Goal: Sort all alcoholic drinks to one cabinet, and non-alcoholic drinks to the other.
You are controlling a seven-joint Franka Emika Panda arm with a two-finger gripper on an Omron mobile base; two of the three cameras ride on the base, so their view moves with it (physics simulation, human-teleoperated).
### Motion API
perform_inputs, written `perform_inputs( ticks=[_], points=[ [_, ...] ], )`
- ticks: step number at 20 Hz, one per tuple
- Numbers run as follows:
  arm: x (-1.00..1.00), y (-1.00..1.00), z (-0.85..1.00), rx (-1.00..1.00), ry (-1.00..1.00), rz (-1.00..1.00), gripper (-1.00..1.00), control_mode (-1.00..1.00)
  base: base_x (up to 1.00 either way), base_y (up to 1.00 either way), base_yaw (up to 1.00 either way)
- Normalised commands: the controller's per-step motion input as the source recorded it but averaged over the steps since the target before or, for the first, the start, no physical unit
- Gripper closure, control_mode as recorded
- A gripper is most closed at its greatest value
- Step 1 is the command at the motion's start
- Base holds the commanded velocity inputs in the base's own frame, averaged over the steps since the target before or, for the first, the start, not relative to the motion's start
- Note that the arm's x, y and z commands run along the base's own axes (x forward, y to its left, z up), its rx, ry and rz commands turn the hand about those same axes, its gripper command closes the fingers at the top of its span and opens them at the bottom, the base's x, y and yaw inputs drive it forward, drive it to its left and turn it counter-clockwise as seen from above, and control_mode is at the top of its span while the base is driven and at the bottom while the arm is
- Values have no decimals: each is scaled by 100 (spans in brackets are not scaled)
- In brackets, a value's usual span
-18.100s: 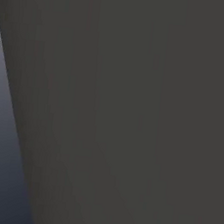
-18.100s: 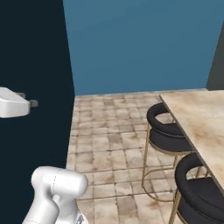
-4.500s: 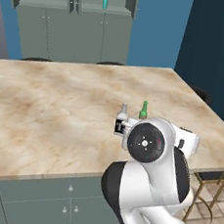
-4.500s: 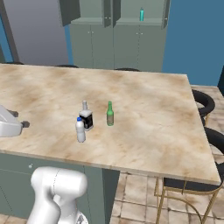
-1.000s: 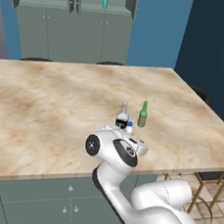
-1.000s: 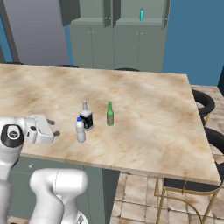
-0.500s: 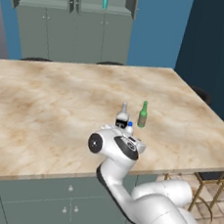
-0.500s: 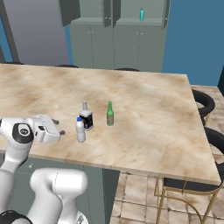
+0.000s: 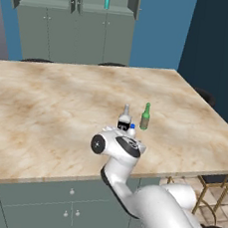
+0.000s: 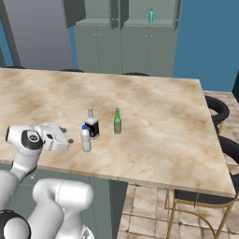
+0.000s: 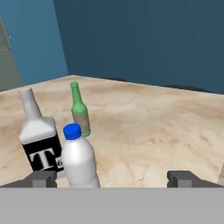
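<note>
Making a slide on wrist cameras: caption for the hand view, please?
Open gripper faces white blue-capped bottle, black-labelled bottle and green bottle on marble counter.

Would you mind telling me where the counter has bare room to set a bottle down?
The marble counter is bare right of the green bottle and behind it toward the stools. It is crowded where the white bottle and black-labelled bottle stand beside the hand.

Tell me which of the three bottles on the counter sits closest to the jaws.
The white bottle with the blue cap: it stands just ahead of the open gripper, with the black-labelled bottle beside it and the green bottle farther back.
</note>
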Motion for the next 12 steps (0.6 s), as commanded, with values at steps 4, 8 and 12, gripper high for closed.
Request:
perform_inputs(
  ticks=[4, 8, 12],
  points=[
    [25, 0, -17, 0, 0, 0, -100, -100, 0, 0, 0],
    [6, 0, -11, 0, 0, 0, -100, -100, 0, 0, 0],
    [10, 0, -7, 0, 0, 0, -100, -100, 0, 0, 0]
  ],
)
